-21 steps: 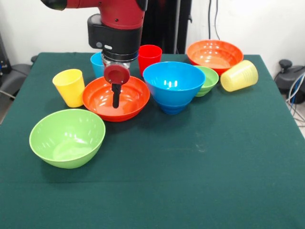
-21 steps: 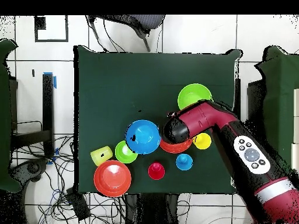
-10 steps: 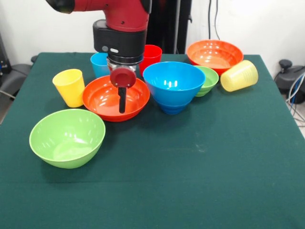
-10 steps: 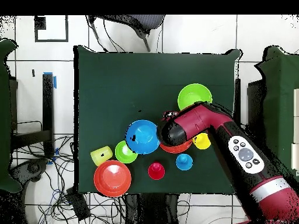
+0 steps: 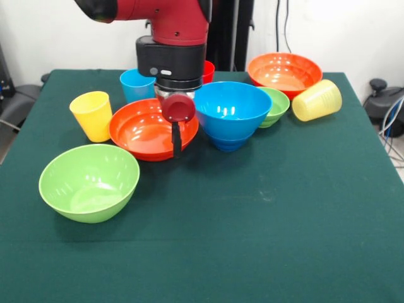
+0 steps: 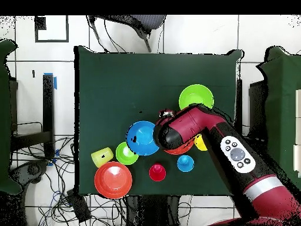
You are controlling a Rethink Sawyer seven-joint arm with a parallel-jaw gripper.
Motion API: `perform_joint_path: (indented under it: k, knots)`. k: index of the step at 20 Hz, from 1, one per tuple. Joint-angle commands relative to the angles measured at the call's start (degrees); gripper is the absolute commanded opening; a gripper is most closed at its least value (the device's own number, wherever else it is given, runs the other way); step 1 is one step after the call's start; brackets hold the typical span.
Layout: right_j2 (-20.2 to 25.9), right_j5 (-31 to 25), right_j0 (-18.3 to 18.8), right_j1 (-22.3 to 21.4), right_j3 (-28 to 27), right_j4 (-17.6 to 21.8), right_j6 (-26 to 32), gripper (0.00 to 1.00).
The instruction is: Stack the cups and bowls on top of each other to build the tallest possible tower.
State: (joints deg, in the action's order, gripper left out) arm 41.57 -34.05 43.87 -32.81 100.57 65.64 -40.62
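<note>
The robot's claw (image 5: 176, 139) hangs over the rim of an orange-red bowl (image 5: 144, 129) on the green bench (image 5: 265, 214), just beside the big blue bowl (image 5: 230, 113) at its 3 o'clock; whether the claw is apart or together cannot be told. A big green bowl (image 5: 89, 182) sits at the orange-red bowl's 7 o'clock, a yellow cup (image 5: 93, 115) at its 9 o'clock.

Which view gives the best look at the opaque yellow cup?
The front view: the opaque yellow cup stands upright and fully visible beside the orange-red bowl. In the overhead view the arm covers most of it; only a yellow sliver shows.
</note>
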Motion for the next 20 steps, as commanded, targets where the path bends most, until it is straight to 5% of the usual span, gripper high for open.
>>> perform_joint_path:
  k: [1, 16, 20]
  knots:
    - [-5.98, 3.94, -3.0, 1.82, 0.84, 3.8, -7.2, 1.0]
    - [-8.79, -1.8, -3.37, 2.5, 0.95, 2.17, 3.07, 1.0]
    - [-9.25, 1.07, -3.95, 2.3, 0.73, 2.63, 0.08, 1.0]
